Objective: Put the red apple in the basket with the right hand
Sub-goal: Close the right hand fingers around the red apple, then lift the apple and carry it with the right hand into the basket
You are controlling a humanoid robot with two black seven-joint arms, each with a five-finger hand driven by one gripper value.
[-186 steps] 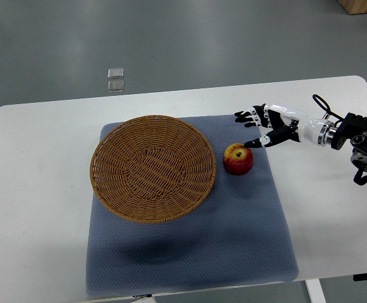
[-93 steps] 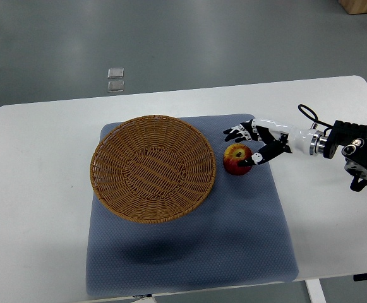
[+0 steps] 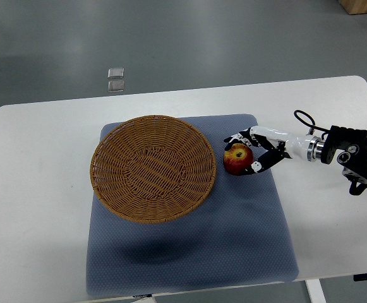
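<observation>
A red apple (image 3: 235, 158) sits on a blue-grey mat (image 3: 234, 240), just right of a round wicker basket (image 3: 102, 151), which holds nothing. My right hand (image 3: 240, 154) reaches in from the right edge and is wrapped around the apple. Its fingers (image 3: 239, 137) curl over the apple's far side and the thumb (image 3: 256, 166) presses its near right side. The apple still rests on the mat. My left arm is out of view.
The mat lies on a white table (image 3: 38, 208). My right forearm with its black wrist unit (image 3: 354, 151) and a cable loop lies over the table's right side. Two small clear squares (image 3: 115, 79) lie on the floor beyond the table.
My right hand has moved left and toward me from beyond the apple, and its fingers have closed around it. The apple and basket have not moved.
</observation>
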